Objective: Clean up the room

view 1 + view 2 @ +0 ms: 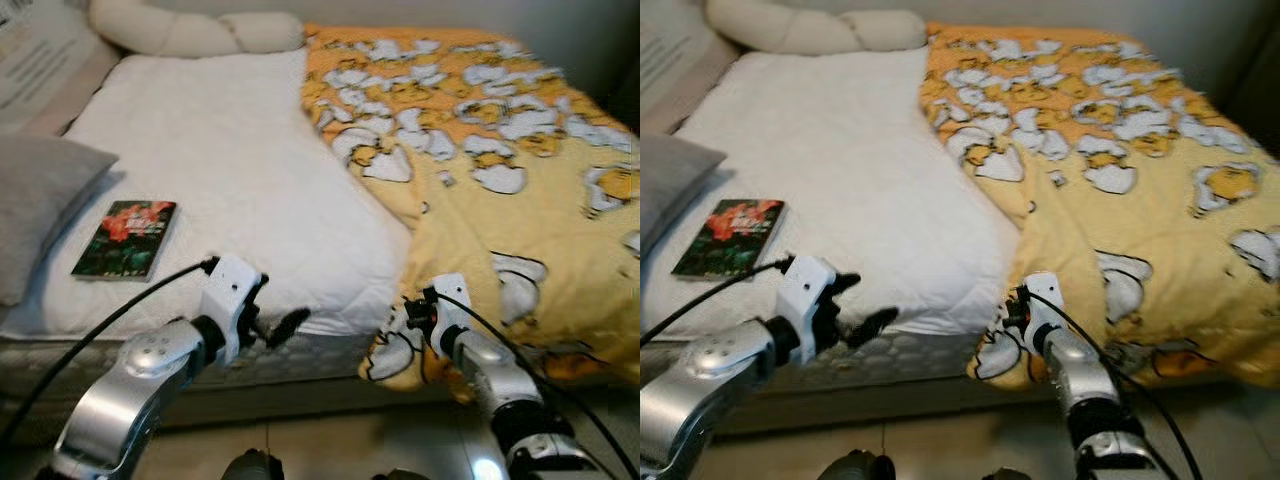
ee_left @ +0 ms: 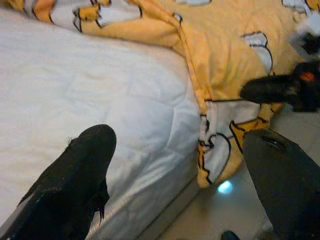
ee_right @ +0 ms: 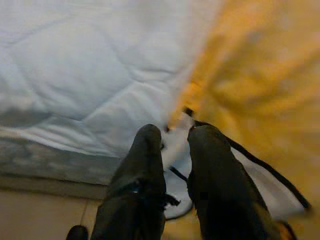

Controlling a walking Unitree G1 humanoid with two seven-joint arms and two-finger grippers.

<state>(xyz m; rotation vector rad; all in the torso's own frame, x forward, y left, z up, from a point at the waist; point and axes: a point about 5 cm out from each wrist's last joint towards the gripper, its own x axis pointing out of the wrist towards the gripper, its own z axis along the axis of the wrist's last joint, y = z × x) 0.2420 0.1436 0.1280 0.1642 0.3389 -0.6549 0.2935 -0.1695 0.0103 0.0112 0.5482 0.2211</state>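
A yellow blanket [image 1: 500, 200] with a white and orange print covers the right half of the bed and hangs over its front edge. The left half shows the bare white mattress pad [image 1: 220, 170]. My right gripper [image 1: 410, 312] is at the blanket's hanging front edge, its fingers [image 3: 210, 150] slightly apart in front of the hem. My left gripper [image 1: 278, 326] hovers at the bed's front edge, left of the blanket, with its fingers [image 2: 85, 165] wide apart and nothing between them. A book [image 1: 125, 238] with a red flower cover lies on the pad near the left side.
A grey pillow [image 1: 40, 200] lies at the bed's left edge beside the book. A long cream bolster [image 1: 190, 32] lies across the head of the bed. Glossy tiled floor [image 1: 330, 440] runs along the bed's front, under my arms.
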